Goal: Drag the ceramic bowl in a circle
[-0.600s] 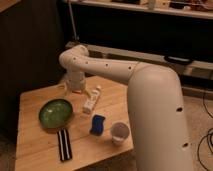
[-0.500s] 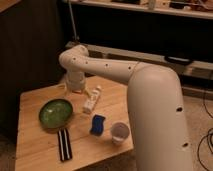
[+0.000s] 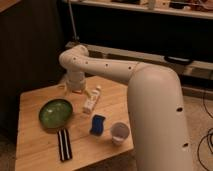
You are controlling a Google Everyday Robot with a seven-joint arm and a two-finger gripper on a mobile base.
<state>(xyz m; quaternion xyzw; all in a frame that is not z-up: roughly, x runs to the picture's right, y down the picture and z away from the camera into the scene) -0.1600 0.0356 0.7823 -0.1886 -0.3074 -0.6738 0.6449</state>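
The ceramic bowl (image 3: 55, 113) is wide, shallow and green inside with a darker rim. It sits on the left part of the wooden table (image 3: 35, 145). My white arm reaches from the lower right over the table to its far side. The gripper (image 3: 74, 90) hangs below the wrist, well above the back of the table, up and to the right of the bowl and apart from it. Nothing shows in the gripper.
A white bottle (image 3: 91, 100) lies right of the bowl. A blue object (image 3: 98, 124) and a small whitish cup (image 3: 120, 133) stand nearer the front right. A black-and-white striped bar (image 3: 64, 144) lies in front of the bowl. Dark shelving stands behind the table.
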